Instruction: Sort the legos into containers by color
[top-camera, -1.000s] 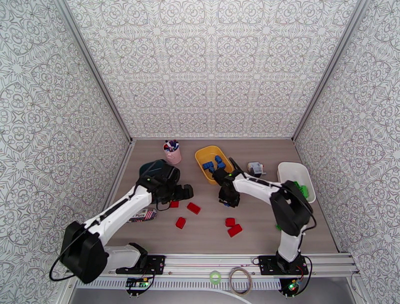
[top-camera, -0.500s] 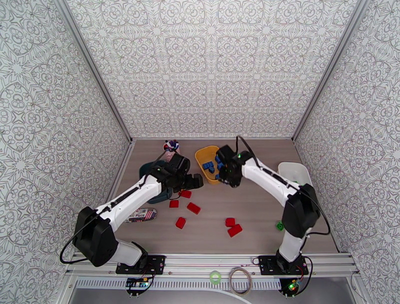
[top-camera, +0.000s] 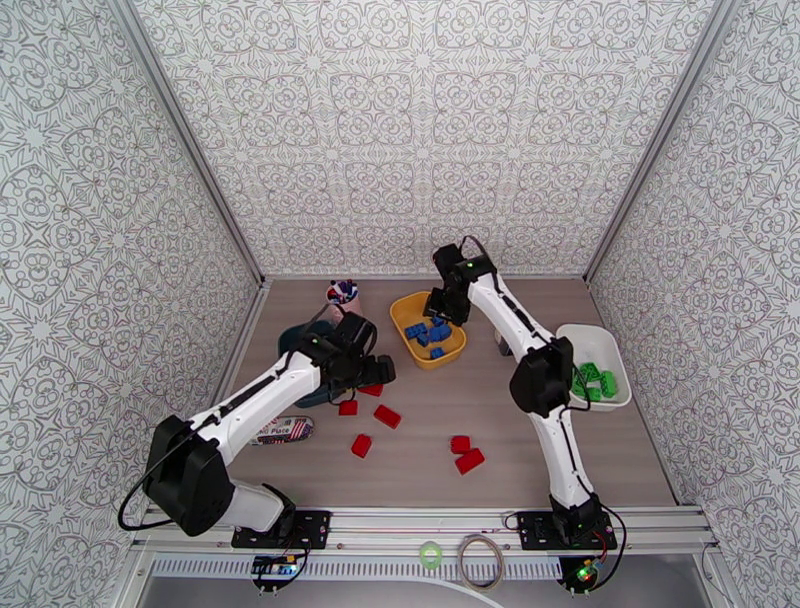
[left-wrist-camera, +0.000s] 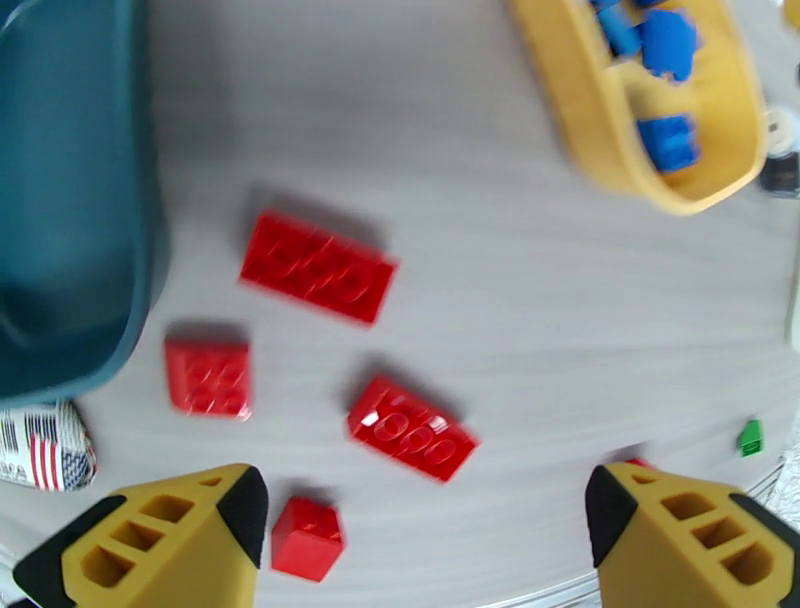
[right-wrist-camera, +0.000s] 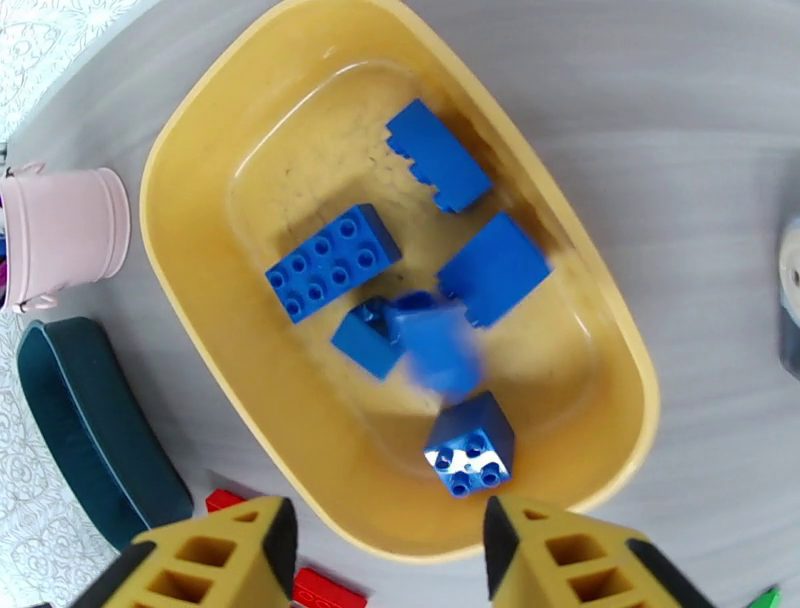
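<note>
Several blue legos (right-wrist-camera: 333, 262) lie in the yellow tray (right-wrist-camera: 190, 330); one blurred blue brick (right-wrist-camera: 437, 347) is dropping among them. My right gripper (right-wrist-camera: 385, 540) hovers open just above that tray (top-camera: 405, 305), with nothing between its fingers. My left gripper (left-wrist-camera: 425, 500) is open and low over loose red legos (left-wrist-camera: 318, 267), (left-wrist-camera: 412, 427), beside the dark teal tray (left-wrist-camera: 70, 200). From above, that left gripper (top-camera: 378, 372) sits over a red brick (top-camera: 372, 389). Green legos (top-camera: 592, 378) lie in the white tray (top-camera: 580, 338).
More red bricks (top-camera: 469, 461) lie toward the table's near middle. A pink cup of pens (top-camera: 343, 293) stands behind the teal tray (top-camera: 292, 335). A flag-patterned item (top-camera: 285, 430) lies left. One small green brick (left-wrist-camera: 750, 437) sits alone on the table.
My right gripper rose from the table, carried a blue brick to the yellow tray, and opened, dropping it. My left gripper stayed nearly in place over the red bricks.
</note>
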